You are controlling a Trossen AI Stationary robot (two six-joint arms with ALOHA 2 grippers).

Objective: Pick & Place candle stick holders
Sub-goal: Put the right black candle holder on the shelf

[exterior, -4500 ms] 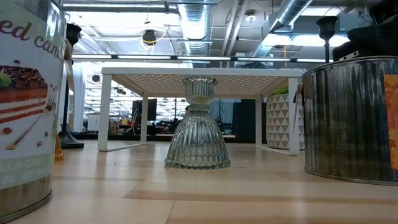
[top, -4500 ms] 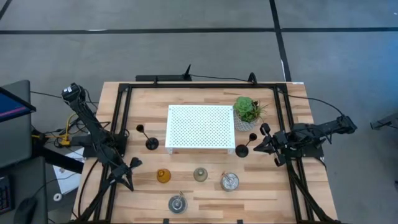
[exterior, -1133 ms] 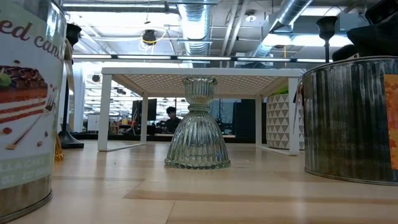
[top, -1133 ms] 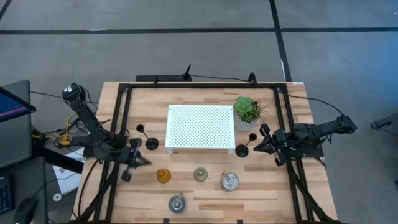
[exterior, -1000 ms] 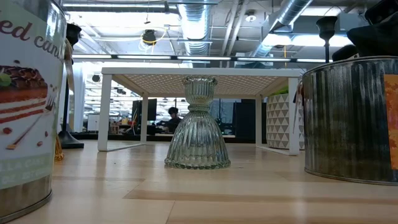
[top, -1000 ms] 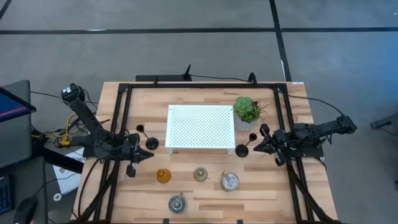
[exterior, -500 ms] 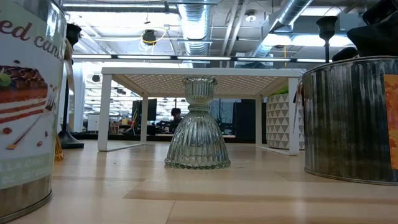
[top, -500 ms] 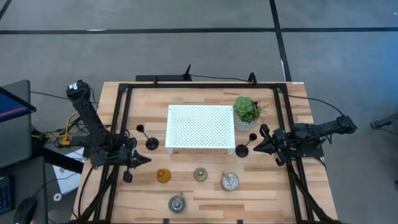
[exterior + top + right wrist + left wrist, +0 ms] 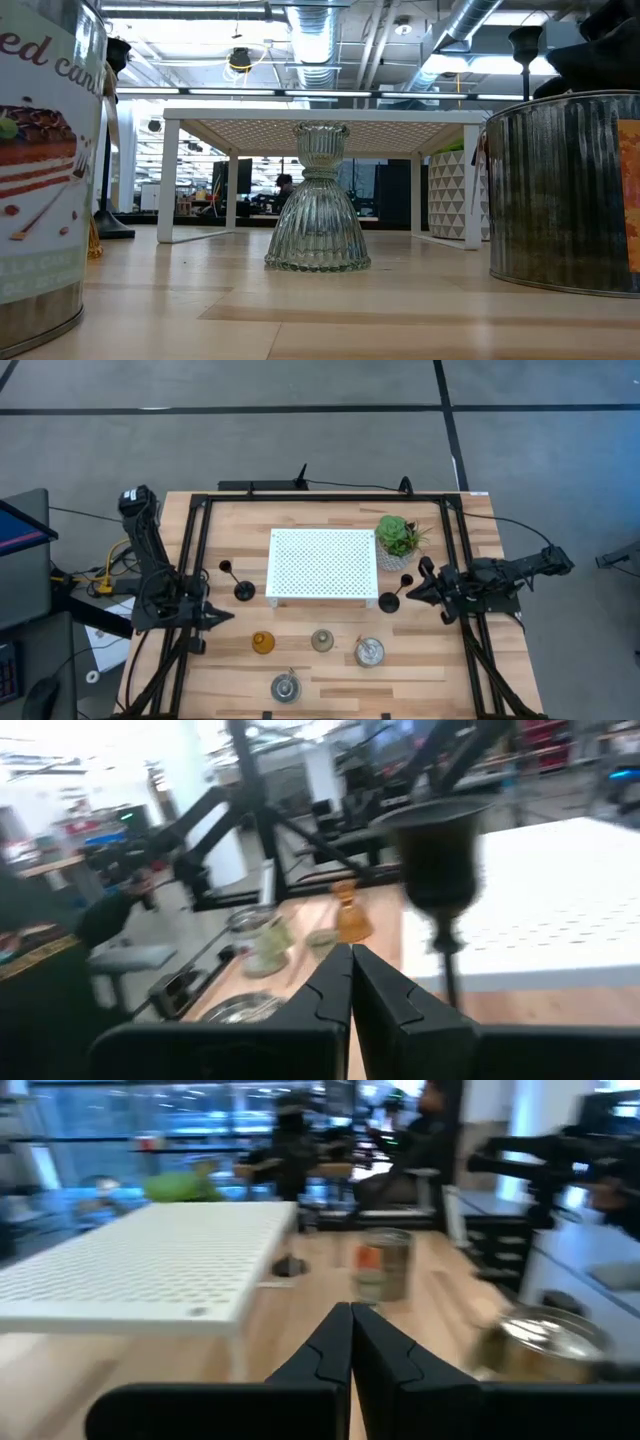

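Two black thin-stemmed holders stand on their round bases, one left of the white tray point(image 9: 243, 591) and one at its right near corner point(image 9: 389, 601). An amber holder point(image 9: 262, 643), a grey-green glass holder point(image 9: 322, 640) and two silver cups point(image 9: 369, 652) point(image 9: 286, 687) stand on the table nearer the front. My left gripper point(image 9: 215, 617) is shut and empty, left of the amber holder. My right gripper point(image 9: 408, 592) is shut and empty, just right of the right black holder point(image 9: 435, 845), which stands upright beyond its fingertips point(image 9: 350, 960).
The white perforated tray point(image 9: 322, 564) stands on legs at the table's middle, with a potted plant point(image 9: 399, 538) at its far right corner. Black frame rails point(image 9: 195, 550) run along both sides of the table. People show in the room beyond the table.
My left gripper, still shut, has moved nearer to the left black holder, and its arm's elbow has swung toward the far side. My right arm has kept still. No holder has moved.
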